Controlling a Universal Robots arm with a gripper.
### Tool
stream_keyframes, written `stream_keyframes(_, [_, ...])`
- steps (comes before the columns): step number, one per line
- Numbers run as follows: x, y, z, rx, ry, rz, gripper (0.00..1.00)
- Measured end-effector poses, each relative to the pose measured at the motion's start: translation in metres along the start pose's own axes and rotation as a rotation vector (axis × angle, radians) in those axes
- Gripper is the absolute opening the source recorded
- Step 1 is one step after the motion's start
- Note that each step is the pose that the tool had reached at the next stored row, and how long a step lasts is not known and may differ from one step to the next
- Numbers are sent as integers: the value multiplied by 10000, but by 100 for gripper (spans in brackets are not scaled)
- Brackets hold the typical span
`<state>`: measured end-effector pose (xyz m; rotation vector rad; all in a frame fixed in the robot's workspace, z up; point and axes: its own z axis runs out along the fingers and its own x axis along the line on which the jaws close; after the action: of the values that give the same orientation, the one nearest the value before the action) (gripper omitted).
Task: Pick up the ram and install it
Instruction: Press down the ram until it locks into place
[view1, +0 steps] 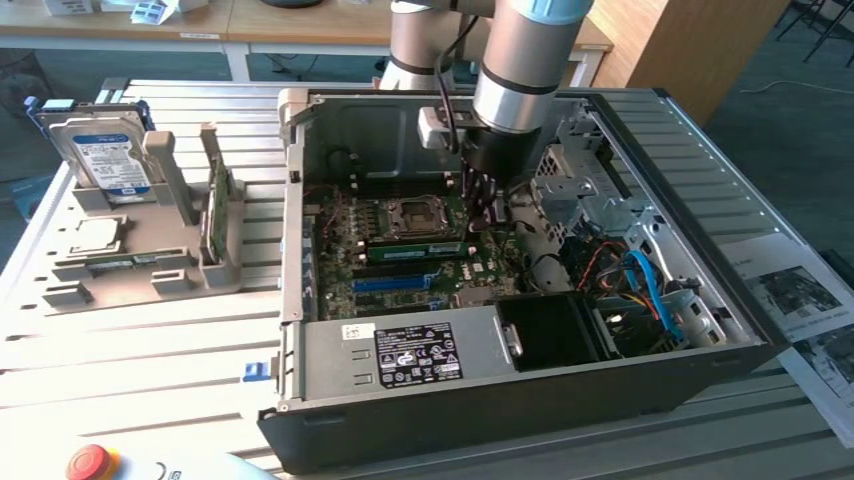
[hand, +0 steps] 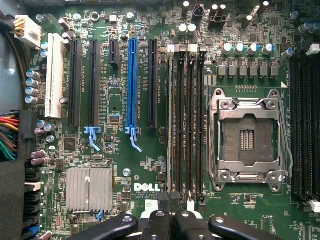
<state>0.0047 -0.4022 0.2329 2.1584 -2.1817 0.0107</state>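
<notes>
A ram stick (view1: 414, 250), long, thin and green, sits seated in a memory slot of the motherboard (view1: 400, 285) inside the open computer case (view1: 534, 400). My gripper (view1: 478, 212) reaches down into the case just above the stick's end, beside the CPU socket (view1: 407, 215). In the wrist view the gripper (hand: 170, 200) is shut with nothing between its fingertips, right over one end of the black memory slots (hand: 187, 125). A pale edge runs along the slot nearest the fingertips, the ram (hand: 173, 125) seen edge-on. Another green ram stick (view1: 214, 210) stands upright in the grey holder (view1: 134, 270).
A silver hard drive (view1: 107, 150) with a blue-white label stands in the holder at the exterior view's left. The case walls, the power supply (view1: 400, 350), a black fan housing (view1: 554, 335) and blue cables (view1: 654, 290) surround the motherboard. A red stop button (view1: 90, 462) sits at the table's near edge.
</notes>
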Motion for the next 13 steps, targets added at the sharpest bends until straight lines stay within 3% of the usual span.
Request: stream_keyframes(13, [-3,-2,42,2,-4,0,10])
